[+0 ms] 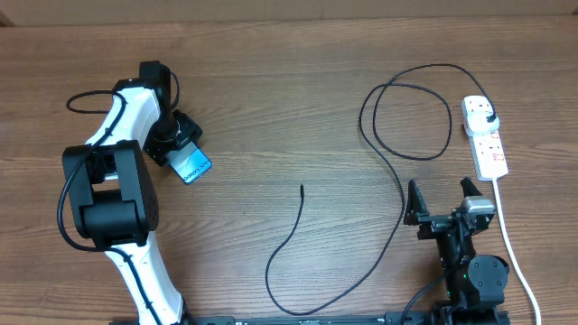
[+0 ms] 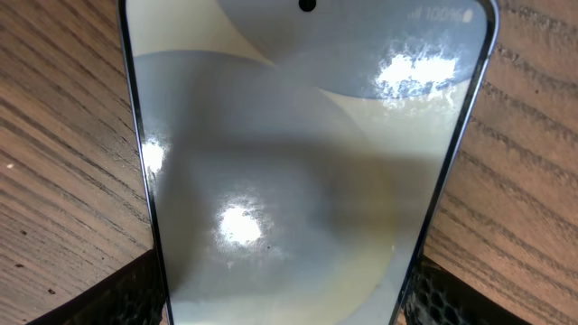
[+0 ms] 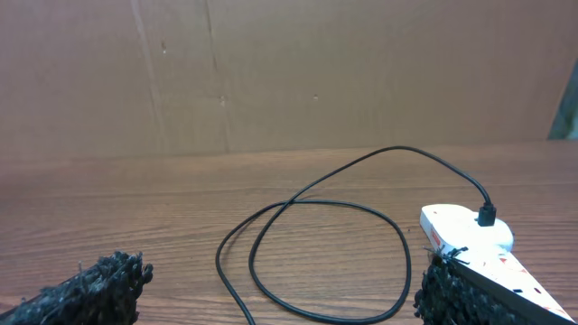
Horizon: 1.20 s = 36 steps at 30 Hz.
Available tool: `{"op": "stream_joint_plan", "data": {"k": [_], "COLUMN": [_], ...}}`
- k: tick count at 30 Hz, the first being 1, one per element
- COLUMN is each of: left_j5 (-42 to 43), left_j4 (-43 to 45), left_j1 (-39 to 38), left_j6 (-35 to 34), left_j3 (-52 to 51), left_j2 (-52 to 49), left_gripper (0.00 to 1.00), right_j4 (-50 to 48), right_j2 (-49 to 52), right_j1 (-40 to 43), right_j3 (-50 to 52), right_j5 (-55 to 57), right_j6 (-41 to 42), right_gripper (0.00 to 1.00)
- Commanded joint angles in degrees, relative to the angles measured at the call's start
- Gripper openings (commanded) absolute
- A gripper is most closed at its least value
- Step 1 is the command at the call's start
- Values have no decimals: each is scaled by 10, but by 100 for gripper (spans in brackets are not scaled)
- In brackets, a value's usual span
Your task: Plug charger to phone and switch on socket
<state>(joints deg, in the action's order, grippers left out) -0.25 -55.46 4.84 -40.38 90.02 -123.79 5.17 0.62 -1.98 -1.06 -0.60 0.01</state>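
Phone is lying on the wooden table, the left gripper clasping its long edges; the right gripper is hovering wide open near the power strip.

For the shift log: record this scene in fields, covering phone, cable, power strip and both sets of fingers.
phone: screen lit, between left fingers
left fingers: flank the phone's edges; contact unclear
cable: plug end in power strip; free tip lies on table, apart from phone
right fingers: open, empty, beside power strip
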Motion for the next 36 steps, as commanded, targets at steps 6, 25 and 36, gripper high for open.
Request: {"op": "stream_joint_plan", "data": {"k": [6, 25, 36], "left_j5": [1, 0, 12], "left_j4": [-2, -66, -90], "left_j1": [-5, -5, -5], "left_j6": [-10, -7, -8], "left_j3": [-2, 116, 144], "left_j2": [-14, -12, -12], "left_gripper": [4, 4, 4], "right_j4": [-3, -3, -3], "right_j2": [-5, -5, -5], "right_j1": [-3, -3, -3], "right_j3": [6, 6, 6], "right_j5": [5, 5, 5], "right_j6": [-1, -1, -1], "right_gripper": [100, 100, 100]}}
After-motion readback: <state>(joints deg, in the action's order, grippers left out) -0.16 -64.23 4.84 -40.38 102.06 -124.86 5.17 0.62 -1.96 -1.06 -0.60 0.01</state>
